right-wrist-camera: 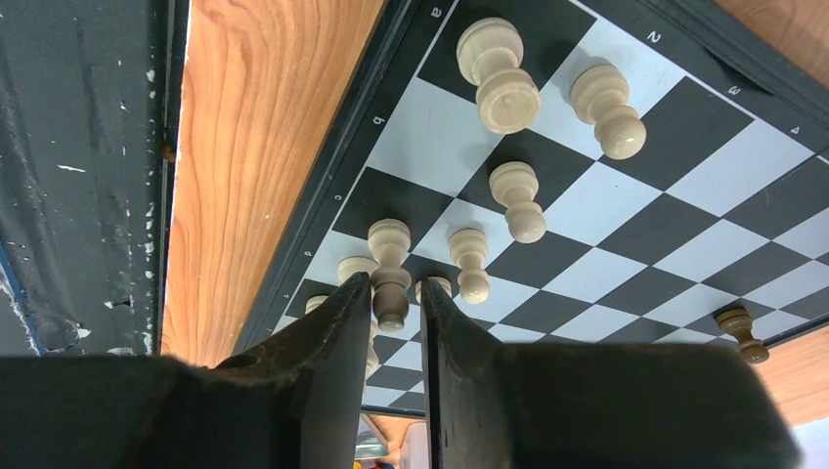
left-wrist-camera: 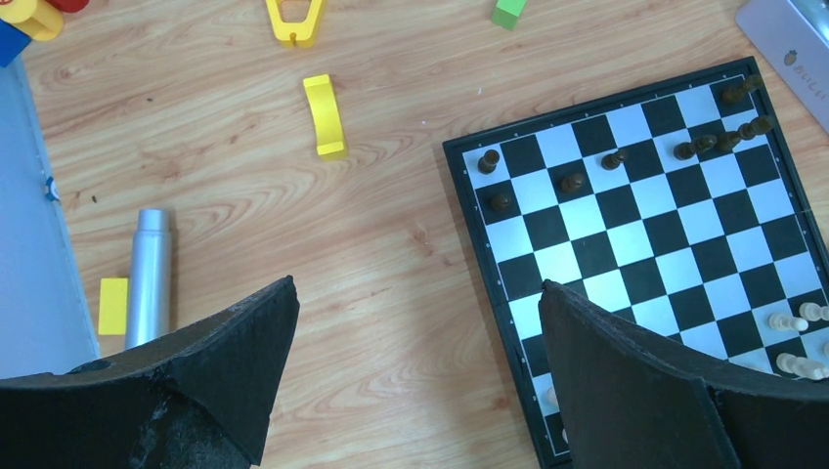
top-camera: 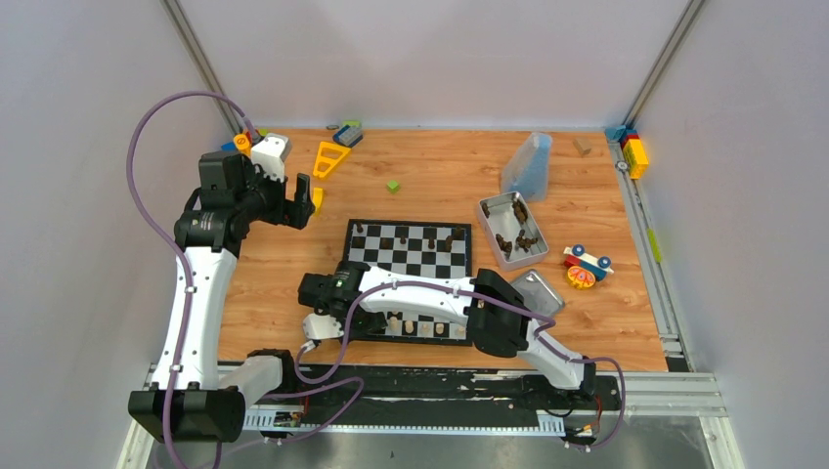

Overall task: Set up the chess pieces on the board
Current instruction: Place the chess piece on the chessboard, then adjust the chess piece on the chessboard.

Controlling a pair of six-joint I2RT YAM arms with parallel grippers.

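Note:
The black-and-white board (top-camera: 411,256) lies mid-table. Dark pieces (top-camera: 403,237) stand on its far rows, cream pieces (top-camera: 430,327) on its near rows. My right gripper (top-camera: 325,327) reaches across to the board's near left corner. In the right wrist view its jaws (right-wrist-camera: 396,283) are closed narrowly round a cream piece (right-wrist-camera: 390,264) that stands on a square by the edge, among several other cream pieces (right-wrist-camera: 516,200). My left gripper (top-camera: 301,200) is raised left of the board, open and empty (left-wrist-camera: 415,285) over bare wood beside the board (left-wrist-camera: 675,244). The dark pieces also show in the left wrist view (left-wrist-camera: 572,181).
A metal tray (top-camera: 489,220) holding more dark pieces sits right of the board, with a second tray (top-camera: 536,291) nearer. A bluish container (top-camera: 528,166), green cube (top-camera: 393,186), yellow triangle (top-camera: 330,158) and colourful toys (top-camera: 585,266) lie around. A silver cylinder (left-wrist-camera: 150,274) lies left.

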